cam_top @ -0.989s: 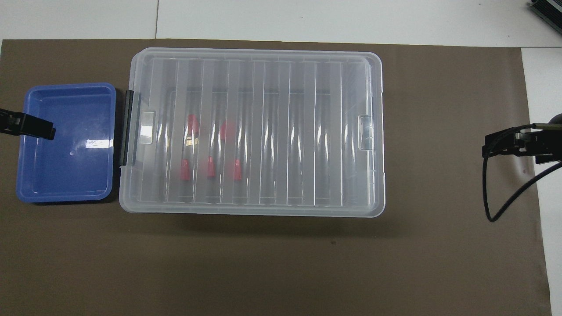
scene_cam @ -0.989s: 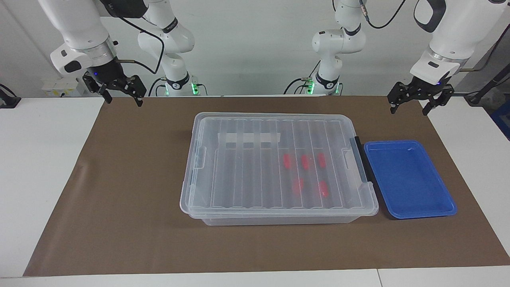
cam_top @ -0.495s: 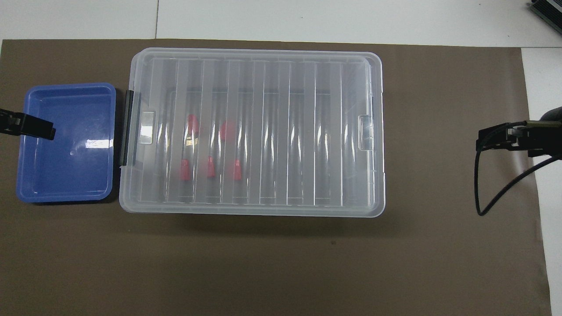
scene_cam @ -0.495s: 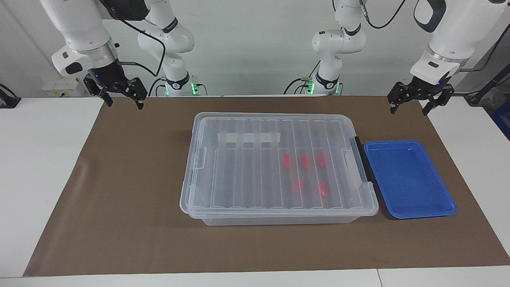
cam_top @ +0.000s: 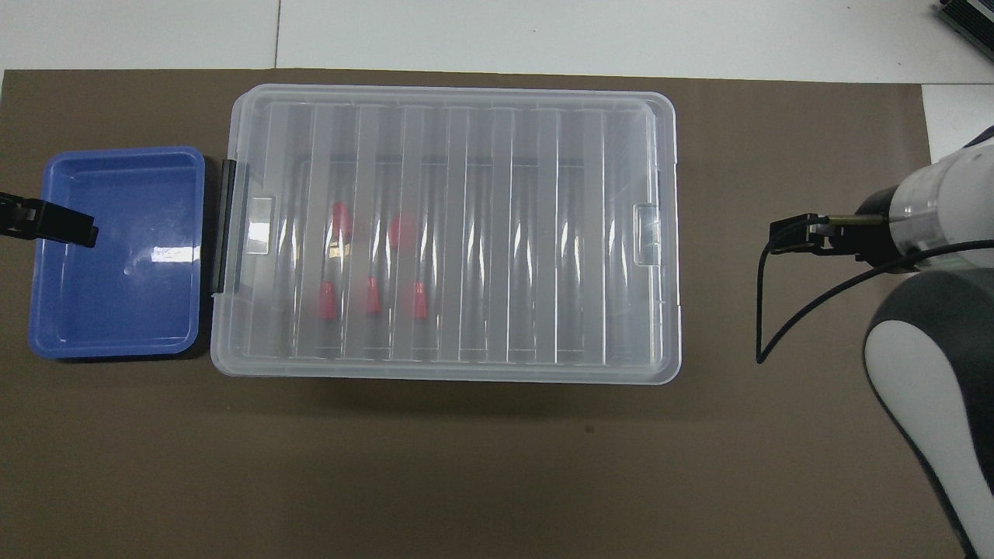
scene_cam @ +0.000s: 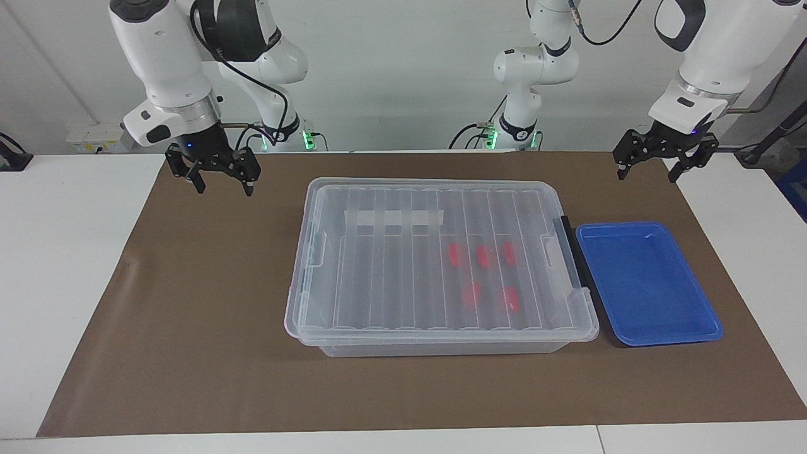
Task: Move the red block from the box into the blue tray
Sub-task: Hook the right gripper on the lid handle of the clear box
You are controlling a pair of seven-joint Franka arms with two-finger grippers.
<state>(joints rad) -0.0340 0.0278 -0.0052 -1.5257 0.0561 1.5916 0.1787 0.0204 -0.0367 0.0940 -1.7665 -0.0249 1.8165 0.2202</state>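
Note:
The box point(scene_cam: 403, 296) point(cam_top: 543, 233), a clear bin with its ribbed lid on, lies mid-mat. Through the lid I see several red blocks point(scene_cam: 483, 255) point(cam_top: 373, 296) at the end nearest the black handle point(scene_cam: 570, 252) point(cam_top: 227, 225). Beside that handle sits the blue tray point(scene_cam: 646, 284) point(cam_top: 116, 287) with nothing in it. My right gripper point(scene_cam: 224, 188) hangs open and holds nothing, over the mat toward the right arm's end. My left gripper point(scene_cam: 647, 176) waits open in the air at the left arm's end. In the overhead view, one of its fingers point(cam_top: 62, 225) overlaps the tray's outer rim.
A brown mat point(scene_cam: 208, 315) point(cam_top: 466, 466) covers the white table point(scene_cam: 63, 252). A whitish tape strip point(scene_cam: 394, 219) shows on the box. A black cable point(cam_top: 765, 310) loops down from the right wrist point(cam_top: 924, 217) over the mat.
The right arm has swung in from the mat's corner toward the box, and its gripper hangs lower. The left arm, box, blocks and tray have not moved.

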